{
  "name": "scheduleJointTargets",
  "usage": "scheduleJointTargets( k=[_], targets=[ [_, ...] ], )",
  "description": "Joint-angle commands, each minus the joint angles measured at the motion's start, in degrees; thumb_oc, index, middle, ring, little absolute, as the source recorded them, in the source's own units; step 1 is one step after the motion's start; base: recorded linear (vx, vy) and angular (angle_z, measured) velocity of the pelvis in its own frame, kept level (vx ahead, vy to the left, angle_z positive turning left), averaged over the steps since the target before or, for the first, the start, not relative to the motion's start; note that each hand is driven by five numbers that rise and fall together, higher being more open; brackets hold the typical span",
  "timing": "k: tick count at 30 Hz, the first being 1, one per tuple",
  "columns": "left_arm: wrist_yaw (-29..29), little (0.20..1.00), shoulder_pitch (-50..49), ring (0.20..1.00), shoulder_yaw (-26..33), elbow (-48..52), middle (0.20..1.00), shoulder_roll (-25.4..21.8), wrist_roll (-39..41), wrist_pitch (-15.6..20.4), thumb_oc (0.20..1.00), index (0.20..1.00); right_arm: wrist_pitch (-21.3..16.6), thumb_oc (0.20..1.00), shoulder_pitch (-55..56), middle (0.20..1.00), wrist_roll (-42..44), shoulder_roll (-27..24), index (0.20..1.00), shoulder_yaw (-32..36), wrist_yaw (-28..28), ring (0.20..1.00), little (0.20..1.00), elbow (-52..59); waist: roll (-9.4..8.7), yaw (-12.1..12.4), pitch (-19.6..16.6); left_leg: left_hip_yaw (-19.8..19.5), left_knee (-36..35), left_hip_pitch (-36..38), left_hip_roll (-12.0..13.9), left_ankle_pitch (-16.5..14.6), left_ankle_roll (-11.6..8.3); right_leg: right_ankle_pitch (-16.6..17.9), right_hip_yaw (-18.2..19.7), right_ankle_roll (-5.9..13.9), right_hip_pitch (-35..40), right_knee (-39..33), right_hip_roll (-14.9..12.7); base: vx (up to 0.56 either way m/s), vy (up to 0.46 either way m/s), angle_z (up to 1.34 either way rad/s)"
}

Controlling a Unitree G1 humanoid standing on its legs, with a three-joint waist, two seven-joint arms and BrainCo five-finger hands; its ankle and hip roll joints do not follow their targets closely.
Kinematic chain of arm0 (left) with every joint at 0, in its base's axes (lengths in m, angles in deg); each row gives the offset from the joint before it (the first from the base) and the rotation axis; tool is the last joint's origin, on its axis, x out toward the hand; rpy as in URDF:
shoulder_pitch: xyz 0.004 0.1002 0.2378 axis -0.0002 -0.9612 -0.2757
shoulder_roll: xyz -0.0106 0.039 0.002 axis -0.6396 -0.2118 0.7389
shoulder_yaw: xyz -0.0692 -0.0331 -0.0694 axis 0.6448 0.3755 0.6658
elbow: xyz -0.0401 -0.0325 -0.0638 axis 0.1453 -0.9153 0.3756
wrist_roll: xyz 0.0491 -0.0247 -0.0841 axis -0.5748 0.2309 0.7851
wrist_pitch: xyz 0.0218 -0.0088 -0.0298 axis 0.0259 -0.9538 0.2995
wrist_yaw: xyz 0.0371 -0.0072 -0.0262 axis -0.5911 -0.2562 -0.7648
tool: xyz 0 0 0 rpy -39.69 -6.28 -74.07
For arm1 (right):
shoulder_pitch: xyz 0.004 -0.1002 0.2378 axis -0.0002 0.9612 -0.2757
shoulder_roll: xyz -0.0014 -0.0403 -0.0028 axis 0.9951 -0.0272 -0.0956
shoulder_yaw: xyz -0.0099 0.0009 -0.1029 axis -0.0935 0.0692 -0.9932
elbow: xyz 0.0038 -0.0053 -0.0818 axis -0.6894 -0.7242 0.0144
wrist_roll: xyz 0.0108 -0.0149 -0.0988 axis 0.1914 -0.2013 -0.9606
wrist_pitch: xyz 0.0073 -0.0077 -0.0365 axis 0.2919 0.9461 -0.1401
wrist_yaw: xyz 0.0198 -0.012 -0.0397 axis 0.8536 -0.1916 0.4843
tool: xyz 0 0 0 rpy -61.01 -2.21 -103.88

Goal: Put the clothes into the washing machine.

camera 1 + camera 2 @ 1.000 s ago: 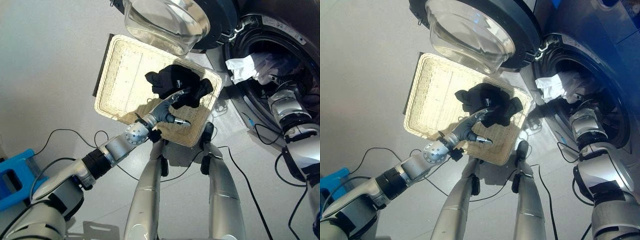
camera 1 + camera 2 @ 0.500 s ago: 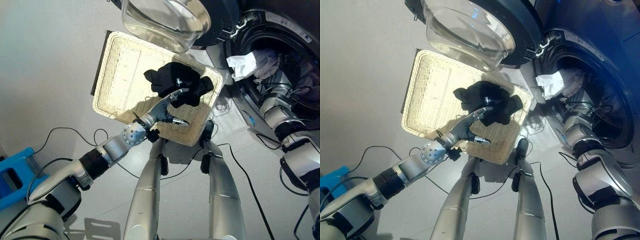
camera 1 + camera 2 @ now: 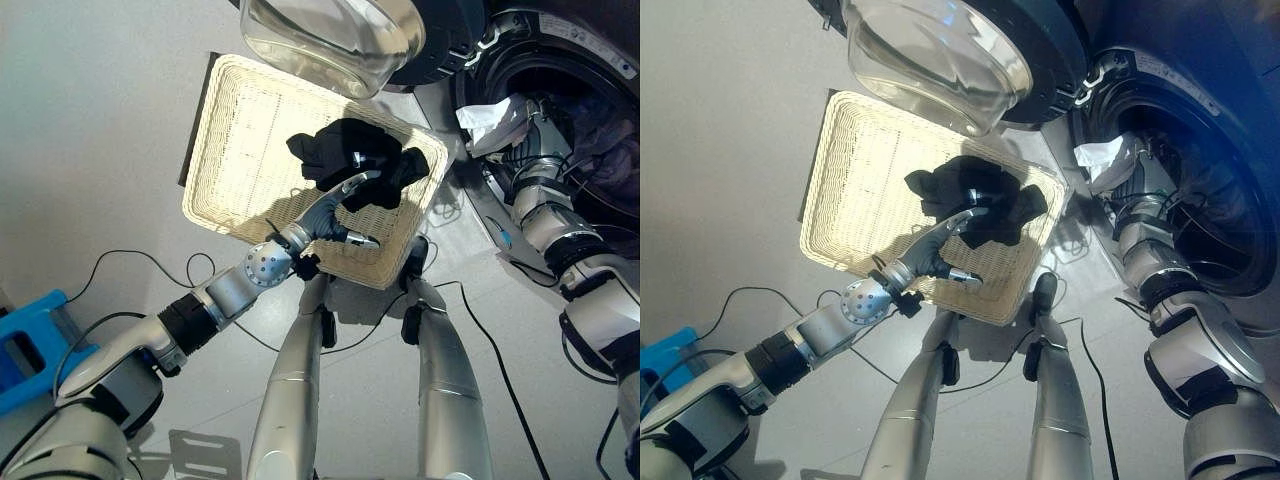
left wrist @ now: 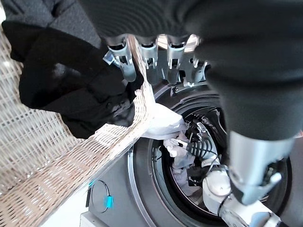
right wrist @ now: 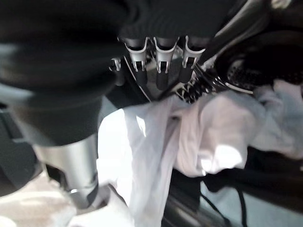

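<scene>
the black garment (image 3: 355,165) lies bunched in the wicker basket (image 3: 240,130) near its corner closest to the washing machine (image 3: 590,120), whose door (image 3: 335,35) hangs open above the basket. the left hand (image 3: 335,205) reaches over it, fingers straight and apart, tips at the cloth. the right hand (image 3: 532,135) is at the drum mouth beside a white garment (image 3: 492,112) draped over the rim; its fingers are spread wide. that white piece could slide out, and a shallow pinch could drop the black one.
</scene>
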Motion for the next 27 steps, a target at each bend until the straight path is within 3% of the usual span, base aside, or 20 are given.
scheduleJointTargets(
  k=[1, 7, 19, 20, 22, 27],
  targets=[
    [0.93, 1.0, -0.59, 1.0, 3.3, 3.63, 1.0, 1.48, 1.03, 4.46, 1.0, 1.0, 3.67, 1.0, -4.38, 1.0, 2.42, -1.91, 1.0, -1.01, 1.49, 1.0, 1.0, -2.3, 3.41, 1.47, -1.45, 1.66, 5.3, -1.09, -4.15, -6.3, -1.0, 4.0, -5.05, 5.76, -0.49, -1.0, -0.67, 0.0, -0.034, 0.01],
    [0.65, 1.0, -1.27, 1.0, 3.25, 4.26, 1.0, 1.93, 0.71, 6.04, 1.0, 1.0, 4.83, 1.0, -6.81, 1.0, 3.51, -2.25, 1.0, -0.97, 2.99, 1.0, 1.0, -5.66, 4.87, 2.29, -1.45, 1.11, 5.61, -2.78, -4.52, -5.86, -0.98, 4.19, -4.9, 5.61, -2.6, -0.46, -1.13, 0.0, -0.005, 0.01],
    [-0.95, 1.0, -1.63, 1.0, 3.27, 5.77, 1.0, 1.68, -0.42, 6.17, 1.0, 1.0, 6.3, 1.0, -9.29, 1.0, 7.57, -3.56, 1.0, 0.04, 2.7, 1.0, 1.0, -6.81, 5.57, 2.7, -1.45, 0.76, 5.48, -4.23, -4.53, -5.32, -1.09, 4.52, -4.46, 5.76, -4.42, -0.07, -1.32, 0.0, -0.001, 0.01],
    [-1.03, 1.0, -1.66, 1.0, 3.31, 5.79, 1.0, 1.73, -0.52, 6.17, 1.0, 1.0, 6.39, 0.896, -9.45, 0.896, 7.92, -3.62, 0.896, 0.19, 2.62, 0.896, 0.896, -6.72, 5.59, 2.7, -1.45, 0.7, 5.52, -4.36, -4.53, -5.28, -1.1, 4.57, -4.4, 5.79, -4.58, -0.01, -1.36, 0.0, 0.0, 0.0],
    [-1.3, 1.0, -1.8, 1.0, 3.54, 6.02, 1.0, 1.82, -0.69, 6.06, 1.0, 1.0, 6.5, 0.2, -9.54, 0.2, 8.53, -3.68, 0.2, 0.46, 2.38, 0.2, 0.2, -6.57, 5.57, 2.69, -1.45, 0.67, 5.51, -4.49, -4.51, -5.21, -1.14, 4.61, -4.33, 5.77, -4.73, 0.01, -1.31, 0.0, 0.0, 0.0],
    [-2.26, 1.0, -1.88, 1.0, 3.7, 6.41, 1.0, 1.63, -1.19, 5.95, 1.0, 1.0, 6.6, 0.2, -10.06, 0.2, 10.96, -3.98, 0.2, 1.07, 1.61, 0.2, 0.2, -6.7, 5.67, 2.75, -1.45, 0.63, 5.08, -4.61, -4.41, -4.93, -1.27, 4.75, -4.21, 5.85, -4.94, -0.2, -1.29, 0.0, 0.0, 0.0]
  ],
)
